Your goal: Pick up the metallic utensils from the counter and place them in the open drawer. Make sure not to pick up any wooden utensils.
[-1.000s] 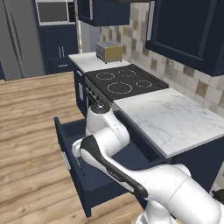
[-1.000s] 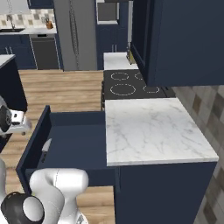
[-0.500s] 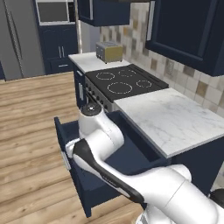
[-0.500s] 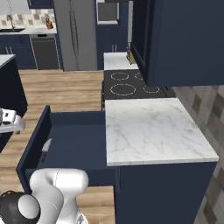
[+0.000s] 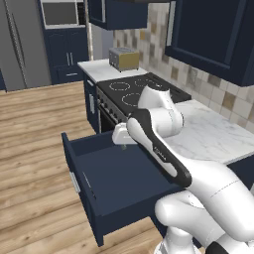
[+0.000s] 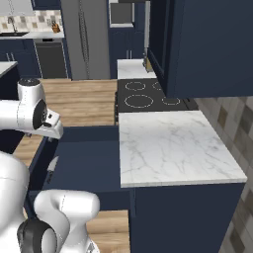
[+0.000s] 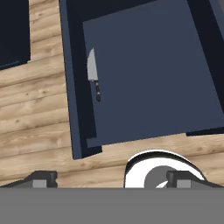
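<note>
A kitchen knife (image 7: 93, 75) with a silver blade and black handle lies on the floor of the open drawer (image 7: 148, 70), close to its front wall; the same knife (image 6: 51, 169) shows in the right base view. My gripper (image 7: 111, 179) hangs above the drawer's front, its fingertips (image 7: 42, 178) far apart with nothing between them. From the base views, the gripper (image 5: 122, 136) is over the drawer (image 5: 106, 173) beside the marble counter (image 6: 168, 143). The wooden utensils are out of view.
A black cooktop (image 5: 134, 92) and a toaster (image 5: 124, 58) sit beyond the counter. Wooden floor (image 5: 34, 129) lies in front of the drawer. A steel fridge (image 6: 91, 37) stands at the back. Dark wall cabinets (image 6: 207, 44) hang over the counter.
The arm has lifted and swung toward the counter side, carrying the hand from the drawer's outer end to above it. The jaws stayed wide apart.
</note>
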